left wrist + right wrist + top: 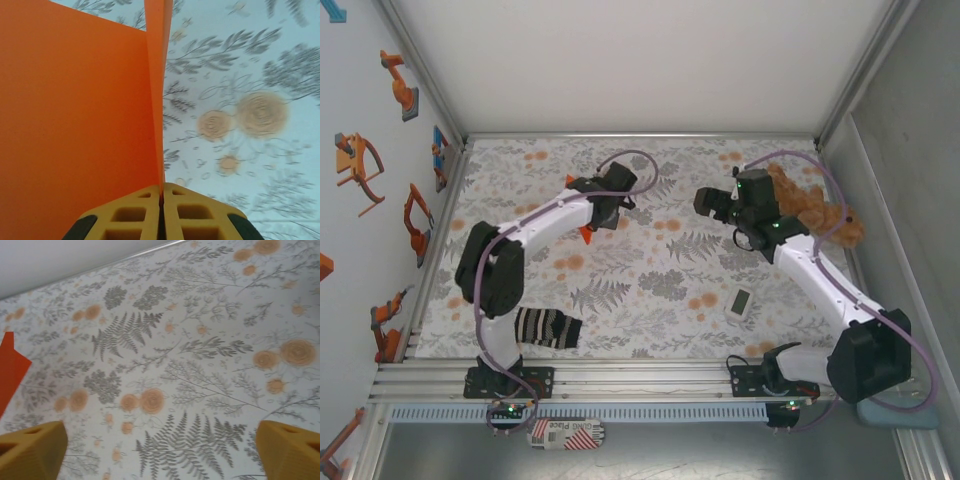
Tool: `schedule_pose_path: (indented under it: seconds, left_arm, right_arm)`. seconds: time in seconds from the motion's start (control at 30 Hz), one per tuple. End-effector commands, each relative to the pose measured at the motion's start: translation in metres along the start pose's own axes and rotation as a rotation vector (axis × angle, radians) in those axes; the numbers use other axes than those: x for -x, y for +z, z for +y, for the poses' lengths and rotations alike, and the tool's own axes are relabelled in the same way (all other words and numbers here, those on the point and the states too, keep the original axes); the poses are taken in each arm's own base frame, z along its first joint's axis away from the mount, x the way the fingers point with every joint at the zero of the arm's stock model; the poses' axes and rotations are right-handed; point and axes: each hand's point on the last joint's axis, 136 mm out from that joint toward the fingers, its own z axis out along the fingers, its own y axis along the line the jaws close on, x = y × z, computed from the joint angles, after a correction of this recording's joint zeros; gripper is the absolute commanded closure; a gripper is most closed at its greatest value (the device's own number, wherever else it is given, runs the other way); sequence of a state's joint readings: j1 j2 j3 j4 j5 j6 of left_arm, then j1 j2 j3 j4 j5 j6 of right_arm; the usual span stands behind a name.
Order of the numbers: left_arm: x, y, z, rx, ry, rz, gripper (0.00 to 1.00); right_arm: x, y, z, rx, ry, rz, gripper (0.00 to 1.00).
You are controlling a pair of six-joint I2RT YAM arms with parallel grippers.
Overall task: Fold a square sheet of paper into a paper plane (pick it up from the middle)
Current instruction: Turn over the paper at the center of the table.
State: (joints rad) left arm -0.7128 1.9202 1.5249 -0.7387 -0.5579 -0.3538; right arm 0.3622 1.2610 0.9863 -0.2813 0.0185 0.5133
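Note:
The square sheet of paper [75, 125] is bright orange and folded along a crease. My left gripper [162, 192] is shut on that crease, with one flap spread to the left and a second layer edge-on above the fingers. From above, a small orange corner of the paper [585, 235] pokes out under the left gripper [597, 220], over the mat's left middle. My right gripper [160, 452] hangs open above the bare mat, its yellow fingertips [30, 450] far apart and nothing between them. An orange corner of the paper [10, 370] shows at its left. The right gripper [708, 203] is right of the left one.
A striped black-and-white sock [548, 328] lies near the left arm's base. A brown plush toy [820, 212] sits at the back right, behind the right arm. A small white device [740, 303] lies on the floral mat [650, 290] at front right. Walls enclose three sides.

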Motion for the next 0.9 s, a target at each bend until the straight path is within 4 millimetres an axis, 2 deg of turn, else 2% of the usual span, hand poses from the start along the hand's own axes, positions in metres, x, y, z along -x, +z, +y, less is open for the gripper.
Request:
schedule_pose_path:
  seconds: [0.0, 0.07, 0.23, 0.5, 0.73, 0.87]
  left_arm:
    - [-0.003, 0.003, 0.015, 0.212, 0.144, 0.015, 0.91]
    - [-0.005, 0.01, 0.008, 0.255, 0.192, 0.02, 0.9]
    - [-0.009, 0.026, -0.013, 0.315, 0.276, 0.032, 0.9]
    - [-0.024, 0.048, -0.042, 0.302, 0.322, 0.067, 0.88]
    - [-0.034, 0.059, -0.056, 0.303, 0.361, 0.094, 0.85]
    - [-0.037, 0.058, -0.065, 0.259, 0.354, 0.106, 0.82]
  right_arm:
    - [-0.003, -0.007, -0.02, -0.095, -0.023, -0.016, 0.01]
    - [-0.003, -0.009, -0.023, -0.107, -0.023, -0.021, 0.0]
    - [-0.003, -0.01, -0.028, -0.131, 0.003, -0.031, 0.08]
    - [-0.001, -0.012, -0.024, -0.098, 0.024, -0.048, 0.14]
    - [-0.008, -0.007, -0.03, -0.135, 0.047, 0.001, 0.15]
    - [-0.013, -0.002, -0.029, -0.126, 0.068, 0.021, 0.15]
